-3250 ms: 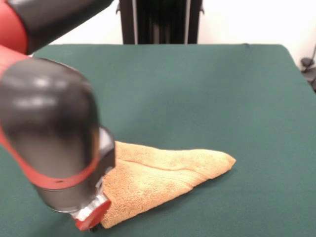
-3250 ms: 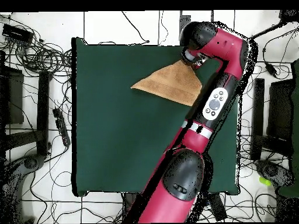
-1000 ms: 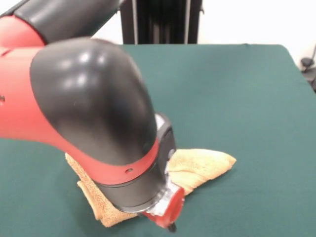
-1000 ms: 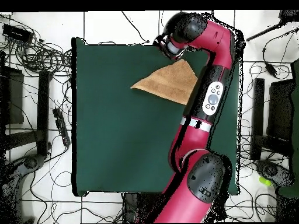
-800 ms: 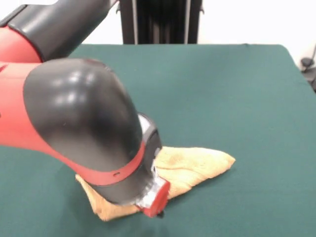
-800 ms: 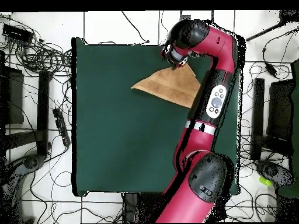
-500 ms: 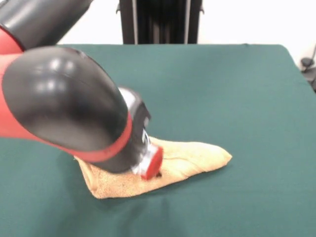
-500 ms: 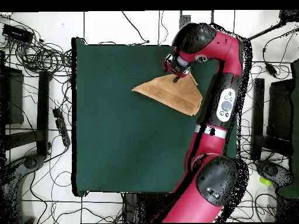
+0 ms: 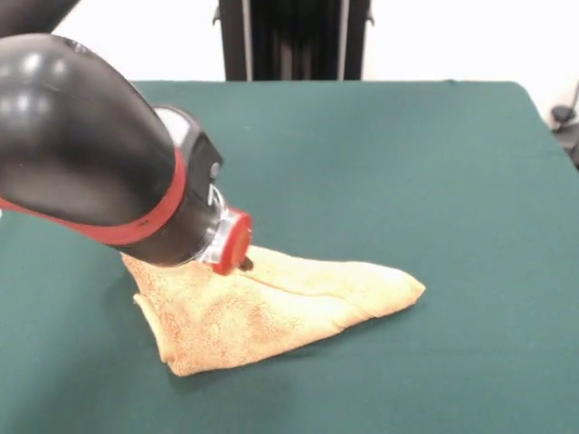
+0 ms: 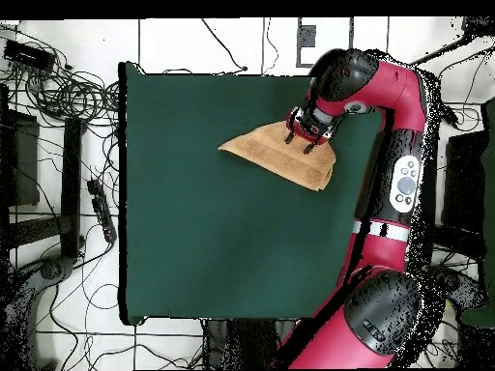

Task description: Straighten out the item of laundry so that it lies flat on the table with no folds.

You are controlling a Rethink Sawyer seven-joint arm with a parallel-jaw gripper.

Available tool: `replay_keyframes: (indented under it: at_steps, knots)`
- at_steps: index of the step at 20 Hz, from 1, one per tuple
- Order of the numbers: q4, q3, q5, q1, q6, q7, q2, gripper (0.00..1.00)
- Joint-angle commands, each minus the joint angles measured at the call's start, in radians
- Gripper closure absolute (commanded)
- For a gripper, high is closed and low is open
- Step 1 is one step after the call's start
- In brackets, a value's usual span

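Green table (image 9: 434, 163), folded towel (image 9: 262, 312) beneath arm (image 9: 90, 154)

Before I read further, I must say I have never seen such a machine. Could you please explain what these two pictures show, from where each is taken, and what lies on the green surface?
The machine is a robot arm, red and black, with a gripper at its end. One picture is taken from across the table, facing the robot. The other looks straight down from above, so the sides appear turned round between them.

The green surface is the table. On it lies one orange-yellow towel, the item of laundry. It is not flat: it is folded into a rough triangle, and a fold line runs across it.

The gripper is at the towel's upper edge in the overhead view. In that view two dark fingertips stand apart over the cloth, so the gripper looks open. Nothing appears to be held.
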Motion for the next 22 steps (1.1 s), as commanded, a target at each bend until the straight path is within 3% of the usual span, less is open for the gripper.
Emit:
replay_keyframes:
  at_steps: [1,4,6,8,10,12,18,20,22]
  knots:
    - [0.092,-0.195,0.019,0.053,-0.194,0.178,0.021,0.00]
    - [0.046,-0.208,-0.003,0.085,-0.362,0.266,0.033,0.00]
    - [-0.061,-0.178,-0.048,0.132,-0.420,0.265,0.057,0.00]
    - [-0.209,-0.087,-0.124,0.183,-0.414,0.206,0.090,0.00]
    - [-0.295,0.002,-0.229,0.213,-0.480,0.161,0.099,0.00]
    - [-0.337,0.073,-0.305,0.223,-0.530,0.135,0.096,0.00]
    - [-0.398,0.358,-0.529,0.177,-0.466,-0.012,0.118,0.00]
    - [-0.402,0.414,-0.590,0.169,-0.451,-0.038,0.125,0.00]
    - [-0.389,0.406,-0.589,0.170,-0.461,-0.061,0.129,0.00]
